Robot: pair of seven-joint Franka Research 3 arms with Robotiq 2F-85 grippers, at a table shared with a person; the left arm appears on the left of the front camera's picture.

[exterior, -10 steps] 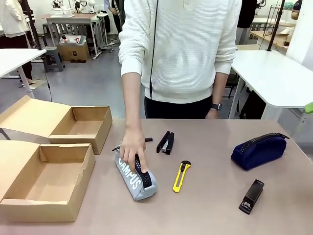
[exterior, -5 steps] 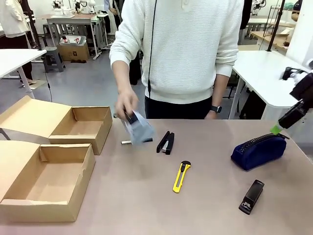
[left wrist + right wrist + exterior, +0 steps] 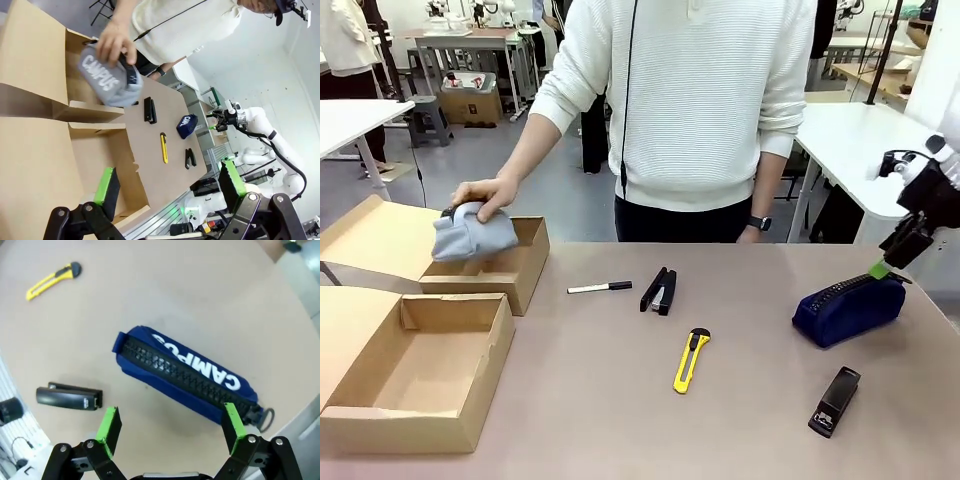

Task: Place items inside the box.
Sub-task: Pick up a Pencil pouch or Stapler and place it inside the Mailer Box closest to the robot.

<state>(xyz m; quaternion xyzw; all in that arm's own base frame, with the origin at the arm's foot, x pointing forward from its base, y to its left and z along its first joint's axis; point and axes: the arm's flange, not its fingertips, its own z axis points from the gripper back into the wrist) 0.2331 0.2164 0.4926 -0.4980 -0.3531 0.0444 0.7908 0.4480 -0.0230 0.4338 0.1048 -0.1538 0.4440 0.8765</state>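
Observation:
A person's hand (image 3: pixel 485 193) holds the grey "CAMPUS" pouch (image 3: pixel 472 235) over the far cardboard box (image 3: pixel 510 270); the left wrist view has that pouch (image 3: pixel 107 80) too. On the table lie a black marker (image 3: pixel 601 288), a black stapler (image 3: pixel 660 290), a yellow utility knife (image 3: pixel 691 360), a navy pouch (image 3: pixel 850 308) and a second stapler (image 3: pixel 835 400). My right gripper (image 3: pixel 886 262) hangs open just above the navy pouch (image 3: pixel 190 375), nothing between its fingers (image 3: pixel 109 426). My left gripper (image 3: pixel 169 182) is open and empty raised on my side of the near box (image 3: pixel 45 155).
The near open box (image 3: pixel 420 370) stands at the front left with its flap out to the left. The person stands at the far table edge in the middle. White tables lie beyond on both sides.
The person lifted the grey pouch off the table and carried it left over the far box, uncovering the marker. My right arm came in from the right to above the navy pouch.

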